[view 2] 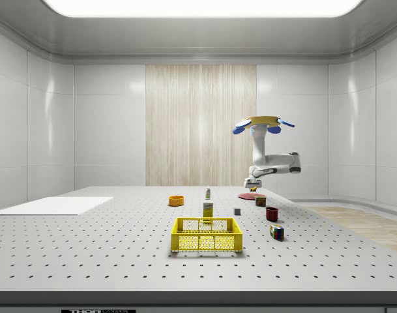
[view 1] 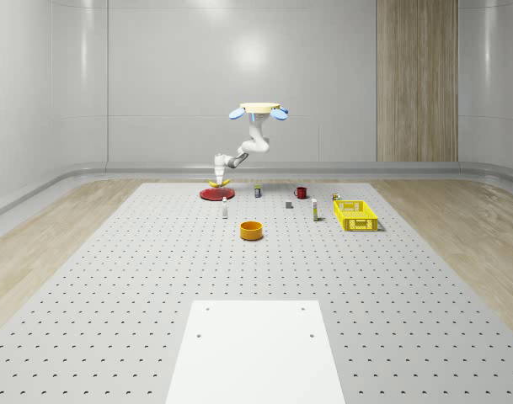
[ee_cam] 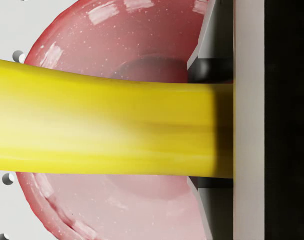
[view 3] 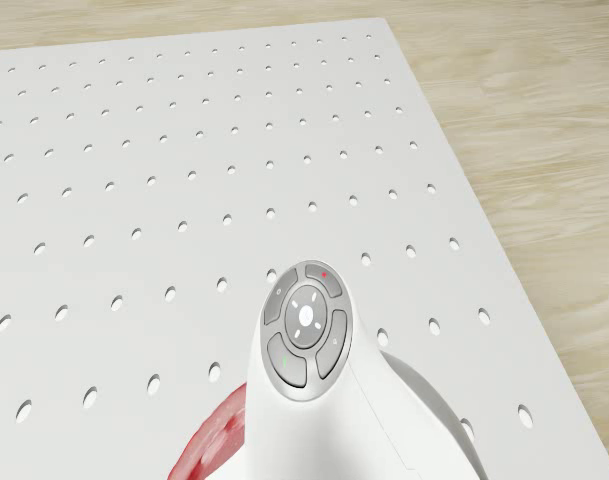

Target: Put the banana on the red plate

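The drone hovers above the far end of the perforated table, beside the red plate. Its arm bends down toward the whole-scene view's left, and the gripper hangs just over the plate, shut on the yellow banana. In the wrist view the banana lies crosswise between the dark fingers, with the glossy red plate directly beneath it. Seen from the side, the gripper holds the banana a little above the plate. The plate's edge also peeks from under the arm in the drone view.
An orange bowl, a yellow basket, a red mug, a small bottle and other small items stand on the table nearer the middle. A white sheet lies at the front. Wooden floor borders the table's far edge.
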Tool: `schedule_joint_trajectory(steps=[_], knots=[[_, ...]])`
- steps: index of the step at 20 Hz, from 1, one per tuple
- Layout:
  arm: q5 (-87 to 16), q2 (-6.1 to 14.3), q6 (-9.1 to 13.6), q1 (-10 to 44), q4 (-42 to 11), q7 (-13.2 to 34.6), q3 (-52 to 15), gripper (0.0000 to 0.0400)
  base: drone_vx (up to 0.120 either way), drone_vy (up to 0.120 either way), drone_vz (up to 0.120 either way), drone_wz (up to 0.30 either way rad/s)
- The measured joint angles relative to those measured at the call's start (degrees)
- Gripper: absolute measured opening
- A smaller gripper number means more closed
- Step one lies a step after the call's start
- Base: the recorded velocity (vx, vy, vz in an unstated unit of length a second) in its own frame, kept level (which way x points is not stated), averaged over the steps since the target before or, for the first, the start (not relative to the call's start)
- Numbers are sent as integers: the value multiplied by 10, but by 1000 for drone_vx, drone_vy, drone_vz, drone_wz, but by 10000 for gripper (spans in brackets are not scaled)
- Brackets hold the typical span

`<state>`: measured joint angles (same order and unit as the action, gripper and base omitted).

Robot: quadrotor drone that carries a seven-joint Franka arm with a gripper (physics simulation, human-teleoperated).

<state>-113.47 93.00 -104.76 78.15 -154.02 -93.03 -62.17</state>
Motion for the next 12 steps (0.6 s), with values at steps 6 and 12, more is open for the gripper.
schedule_joint_trajectory(steps=[6, 12], knots=[[-16, -1, -14, 17, 18, 5, 20, 253, 0, 0, 0, 0], [-19, 1, -17, 21, 20, -1, 22, 367, 0, 0, 0, 0]])
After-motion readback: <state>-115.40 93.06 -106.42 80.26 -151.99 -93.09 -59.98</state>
